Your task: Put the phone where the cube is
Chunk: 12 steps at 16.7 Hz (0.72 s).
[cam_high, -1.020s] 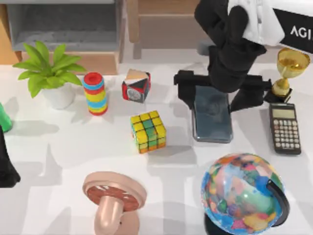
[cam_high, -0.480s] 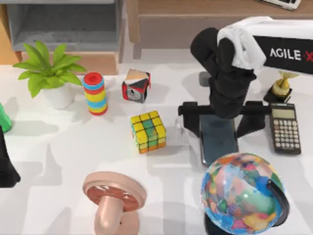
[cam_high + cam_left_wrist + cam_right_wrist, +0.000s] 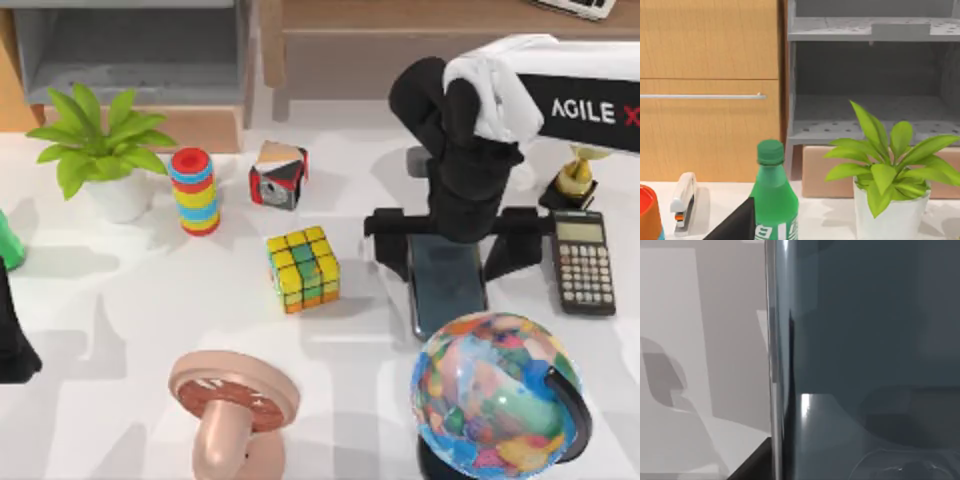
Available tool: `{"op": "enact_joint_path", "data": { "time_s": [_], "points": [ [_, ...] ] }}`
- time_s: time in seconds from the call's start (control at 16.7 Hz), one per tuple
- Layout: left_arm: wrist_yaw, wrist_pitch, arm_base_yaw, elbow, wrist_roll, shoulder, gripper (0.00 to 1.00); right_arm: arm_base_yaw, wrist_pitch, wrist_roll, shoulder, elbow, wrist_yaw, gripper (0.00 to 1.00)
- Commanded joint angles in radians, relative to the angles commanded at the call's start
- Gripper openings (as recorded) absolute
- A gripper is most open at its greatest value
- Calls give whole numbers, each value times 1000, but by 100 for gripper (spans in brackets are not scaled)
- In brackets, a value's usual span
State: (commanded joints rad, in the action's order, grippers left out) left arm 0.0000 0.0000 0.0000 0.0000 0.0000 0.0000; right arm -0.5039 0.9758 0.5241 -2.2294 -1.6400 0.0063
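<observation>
The phone [image 3: 448, 285], a flat dark slab with a glossy screen, lies lengthwise right of centre, just behind the globe. My right gripper [image 3: 450, 250] reaches down over its far end, one finger against each long side, shut on it. In the right wrist view the phone's [image 3: 865, 340] glossy face and grey rim are very close. The cube [image 3: 303, 268], a puzzle cube with yellow, green and orange tiles, stands at the table's middle, left of the phone and apart from it. My left arm [image 3: 12, 345] is parked at the left edge.
A globe [image 3: 495, 395] stands right in front of the phone, and a calculator [image 3: 583, 262] and gold trophy [image 3: 578, 175] sit to its right. A red-black-white block [image 3: 278, 175], ring stack [image 3: 195, 190] and potted plant [image 3: 105, 150] line the back. A pink fan [image 3: 232, 405] stands front centre.
My right gripper and the phone between its fingers moved together toward the table's front and slightly right a second ago. They have barely moved in the last half second.
</observation>
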Motion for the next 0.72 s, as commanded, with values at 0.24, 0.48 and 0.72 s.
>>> {"op": "enact_joint_path", "data": {
  "time_s": [0.24, 0.48, 0.72],
  "points": [
    [0, 0, 0, 0, 0, 0, 100, 0, 0, 0, 0, 0, 0, 68],
    [0, 0, 0, 0, 0, 0, 100, 0, 0, 0, 0, 0, 0, 98],
    [0, 0, 0, 0, 0, 0, 100, 0, 0, 0, 0, 0, 0, 100]
  ]
}}
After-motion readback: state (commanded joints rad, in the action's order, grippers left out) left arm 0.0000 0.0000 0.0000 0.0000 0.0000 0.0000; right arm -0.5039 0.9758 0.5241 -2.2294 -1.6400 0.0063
